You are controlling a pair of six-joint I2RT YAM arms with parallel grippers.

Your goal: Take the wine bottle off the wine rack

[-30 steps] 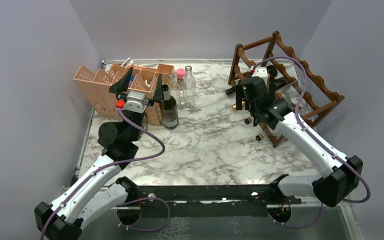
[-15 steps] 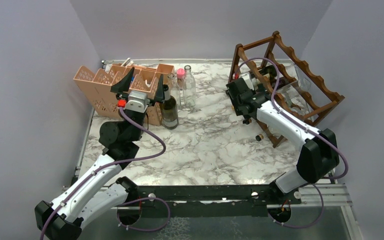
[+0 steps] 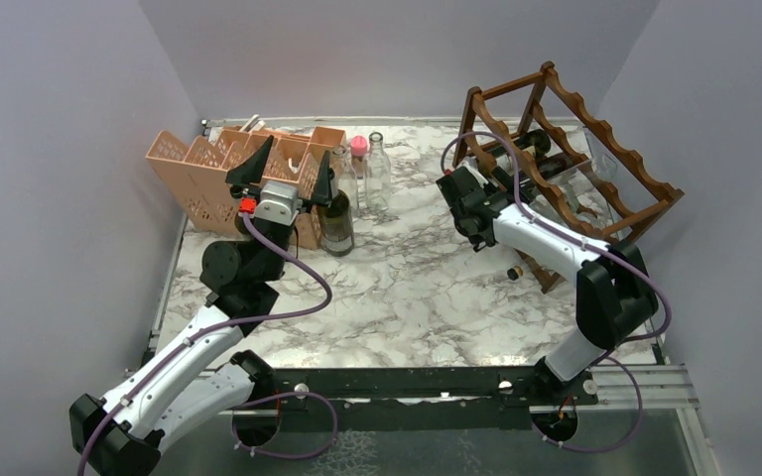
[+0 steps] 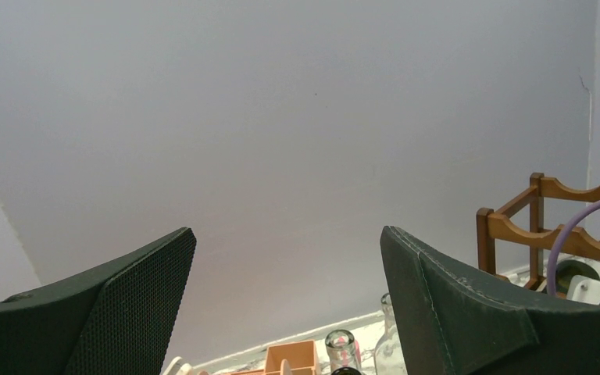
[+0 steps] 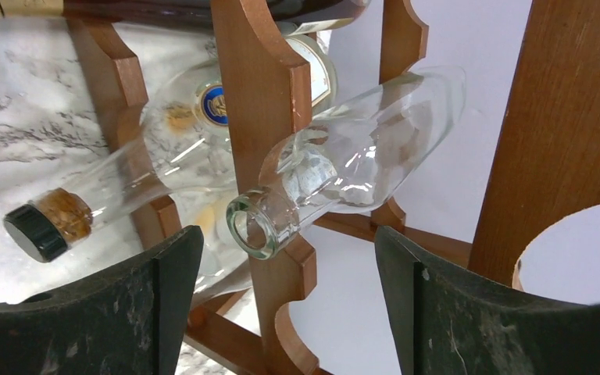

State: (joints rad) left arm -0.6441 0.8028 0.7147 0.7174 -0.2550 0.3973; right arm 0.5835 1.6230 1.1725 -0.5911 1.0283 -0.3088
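Note:
The dark brown wine rack [image 3: 623,162] stands at the back right with several bottles lying in it. A dark wine bottle [image 3: 528,145] lies on an upper tier, with clear ones below. My right gripper [image 3: 461,193] is at the rack's front left end, low down. In the right wrist view the right gripper [image 5: 287,238] is open. The mouth of a clear empty bottle [image 5: 344,172] pokes out over a rack slat [image 5: 258,94], just above the gap between the fingers and touching neither. A corked clear bottle [image 5: 117,191] lies to its left. My left gripper [image 3: 293,161] is open and holds nothing.
A peach plastic organiser [image 3: 193,169] sits at the back left under the left gripper. A dark bottle [image 3: 335,216] stands upright beside it, with a clear bottle [image 3: 377,171] and a pink-capped one [image 3: 359,149] behind. Grey walls close in on three sides.
My right gripper has turned and moved down from over the rack's front to its lower front end, and its jaws have narrowed a little. The left gripper has shifted slightly right.

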